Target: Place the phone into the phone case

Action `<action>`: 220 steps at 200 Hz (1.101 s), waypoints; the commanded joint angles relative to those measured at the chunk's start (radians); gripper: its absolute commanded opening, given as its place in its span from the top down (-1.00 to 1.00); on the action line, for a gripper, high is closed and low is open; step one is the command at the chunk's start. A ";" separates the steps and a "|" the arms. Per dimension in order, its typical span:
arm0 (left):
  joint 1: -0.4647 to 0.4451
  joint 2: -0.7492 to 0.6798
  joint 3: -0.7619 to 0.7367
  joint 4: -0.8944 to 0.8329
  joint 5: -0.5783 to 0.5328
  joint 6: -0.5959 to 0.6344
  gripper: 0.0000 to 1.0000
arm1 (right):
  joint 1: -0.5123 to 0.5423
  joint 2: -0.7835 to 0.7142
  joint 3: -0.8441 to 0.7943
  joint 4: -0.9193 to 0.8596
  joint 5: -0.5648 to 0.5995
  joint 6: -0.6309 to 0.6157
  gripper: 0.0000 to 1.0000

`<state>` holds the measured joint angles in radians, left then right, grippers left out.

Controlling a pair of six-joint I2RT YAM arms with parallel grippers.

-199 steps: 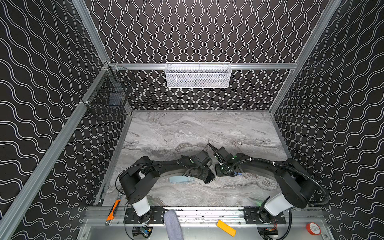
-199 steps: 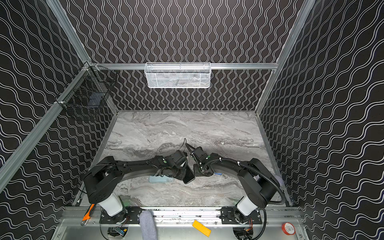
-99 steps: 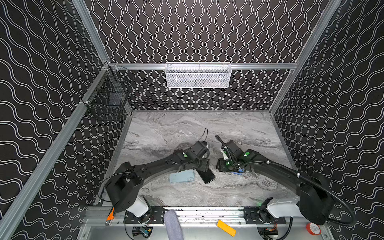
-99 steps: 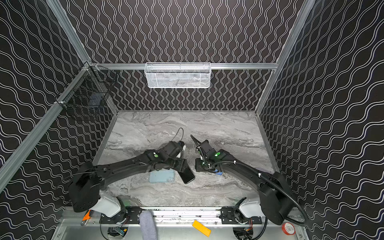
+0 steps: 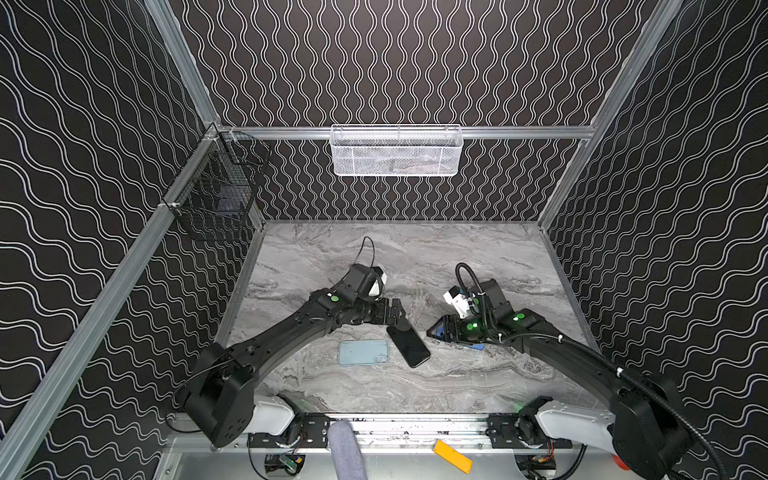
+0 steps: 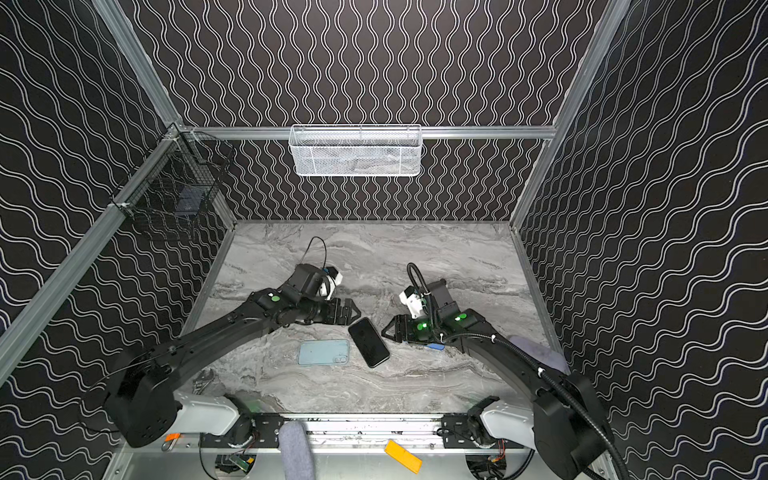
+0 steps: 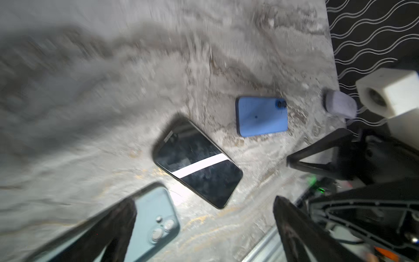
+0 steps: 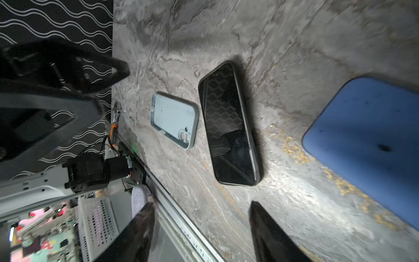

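The left fingers (image 7: 118, 226) and right fingers (image 8: 267, 233) have spread and pulled back from the phone (image 5: 408, 345) — it now lies uncovered.

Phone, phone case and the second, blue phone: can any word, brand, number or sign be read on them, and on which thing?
No text can be read in any view.
phone: dark screen, only reflections.
phone case: plain, no print shows.
blue phone: one dark mark on its back, too small to read.
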<state>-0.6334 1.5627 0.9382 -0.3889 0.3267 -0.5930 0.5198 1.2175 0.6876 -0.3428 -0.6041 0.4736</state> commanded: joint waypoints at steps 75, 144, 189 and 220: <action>0.011 0.160 -0.031 0.177 0.115 -0.194 -0.97 | -0.012 0.084 -0.195 0.258 -0.076 0.108 -0.42; 0.022 0.293 0.073 0.171 0.045 -0.104 -0.97 | -0.010 0.150 -0.301 0.447 -0.138 0.256 -0.45; 0.022 0.345 0.076 0.227 0.054 -0.107 -0.97 | -0.010 0.211 -0.325 0.576 -0.157 0.318 -0.46; 0.022 0.351 0.051 0.272 0.076 -0.127 -0.97 | -0.010 0.242 -0.340 0.668 -0.159 0.357 -0.46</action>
<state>-0.6140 1.9091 1.0023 -0.1894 0.3782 -0.7231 0.5087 1.4399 0.3614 0.2611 -0.8028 0.7780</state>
